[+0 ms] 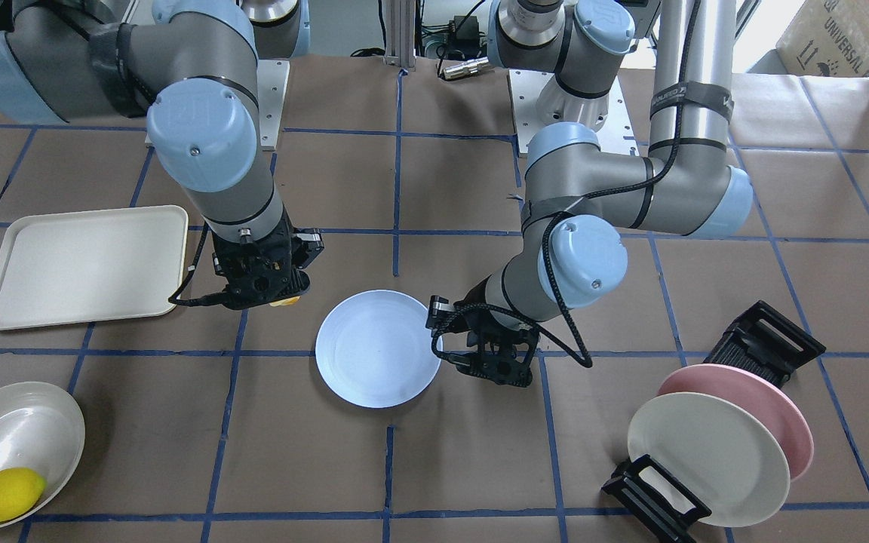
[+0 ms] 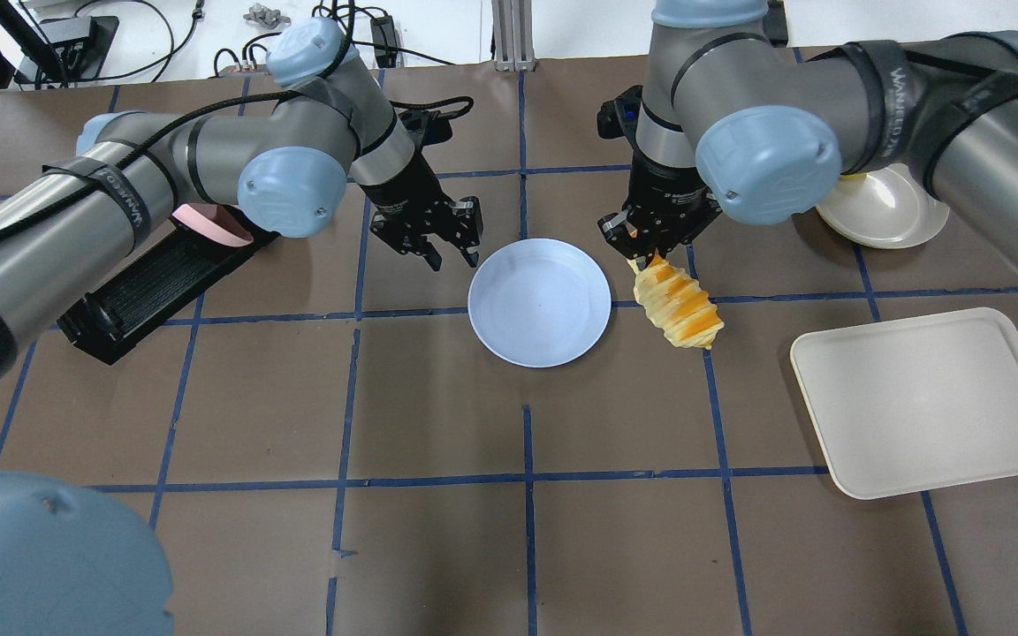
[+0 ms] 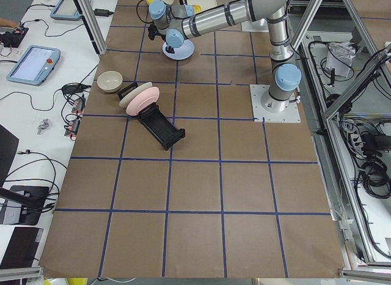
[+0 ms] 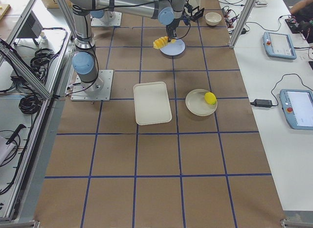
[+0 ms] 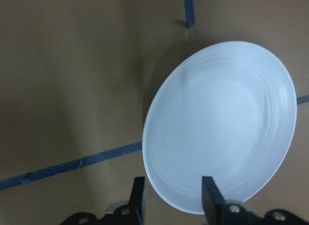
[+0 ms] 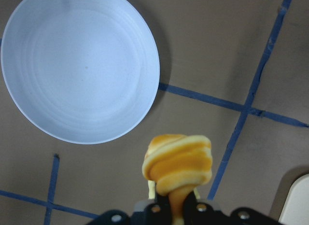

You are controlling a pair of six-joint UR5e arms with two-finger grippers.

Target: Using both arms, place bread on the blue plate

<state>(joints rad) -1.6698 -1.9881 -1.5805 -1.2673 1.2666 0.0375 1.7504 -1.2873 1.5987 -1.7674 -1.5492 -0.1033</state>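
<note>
The blue plate [image 2: 540, 302] lies flat on the table between both grippers and also shows in the front view [image 1: 378, 348]. My right gripper [image 2: 650, 250] is shut on one end of the bread [image 2: 679, 306], a golden-orange and cream spiral roll that hangs above the table just right of the plate. In the right wrist view the bread [image 6: 178, 162] is beside the plate [image 6: 79, 65]. My left gripper [image 2: 438, 240] is open and empty at the plate's left edge. In the left wrist view its fingers [image 5: 210, 198] stand on either side of the plate's rim [image 5: 159, 186].
A cream tray [image 2: 933, 397] lies at the right. A cream bowl [image 1: 16, 434] with a yellow lemon [image 1: 3, 494] stands beyond it. A black dish rack [image 1: 766, 339] holds a pink plate [image 1: 774, 407] and a cream-white plate [image 1: 706, 456] at the left.
</note>
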